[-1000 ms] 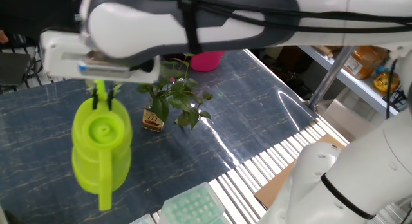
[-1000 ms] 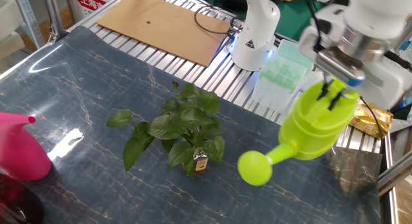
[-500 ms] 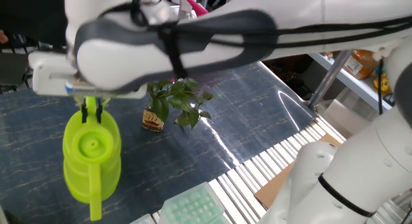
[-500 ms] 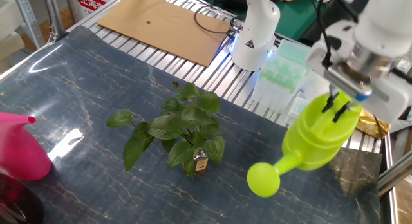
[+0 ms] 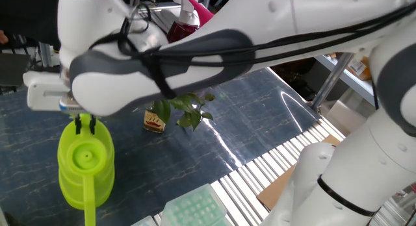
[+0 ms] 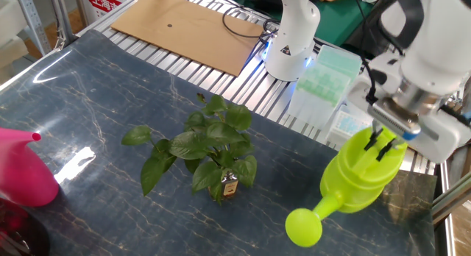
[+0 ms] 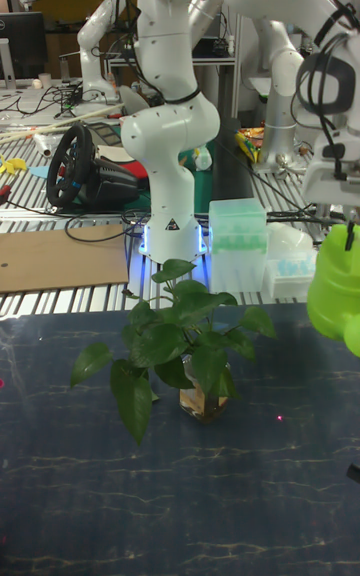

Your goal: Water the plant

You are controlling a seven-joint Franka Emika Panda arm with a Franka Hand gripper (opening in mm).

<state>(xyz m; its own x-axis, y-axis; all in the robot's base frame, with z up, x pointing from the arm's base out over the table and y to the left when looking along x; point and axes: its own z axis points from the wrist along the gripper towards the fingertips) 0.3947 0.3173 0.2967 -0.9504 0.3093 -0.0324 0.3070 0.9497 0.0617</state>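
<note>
The plant is a leafy sprig in a tiny labelled glass bottle, standing upright mid-table; it also shows as the plant and the plant. My gripper is shut on the top handle of a lime green watering can, well to the side of the plant. The can's spout head points to one side of the plant and stops short of it. From the opposite side the gripper holds the can low over the table. In the tall view the can sits at the right edge.
A pink watering can stands at the table's far end from the green one. A cardboard sheet, the arm's base and a pale green rack box lie along the slatted edge. A shelf post stands beside the table.
The gripper has carried the lime green can away from the plant and lower toward the table. The plant and pink can have not moved.
</note>
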